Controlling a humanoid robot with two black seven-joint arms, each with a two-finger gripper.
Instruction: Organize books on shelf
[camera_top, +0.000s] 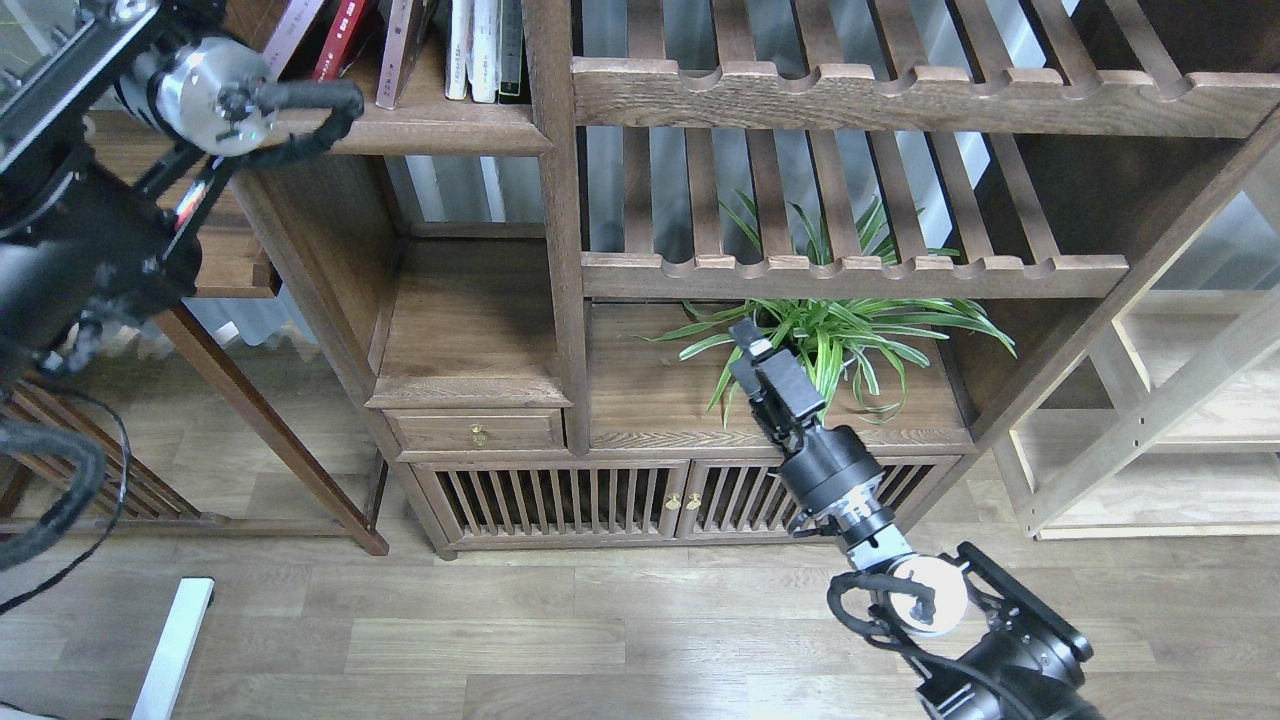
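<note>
1. Shelf (440, 125): solid dark-brown board, thick rounded front lip, top left of walnut bookcase. Books stand on it.
2. Maroon book (292, 28), red book (338, 35) and a pale tan-covered book (398, 50) lean right, close together.
3. Thin white- and dark-spined books (484, 45) stand upright at the board's right end, against the upright post.
4. Lower solid board (470, 345) above a brass-knobbed drawer (478, 432).
5. Right-hand board (650, 390) beneath the slatted racks (850, 272) carries a potted green plant (850, 335).
6. Bookcase stands on a pale wood-plank floor (500, 630); a white bar (175, 645) lies at lower left.
</note>
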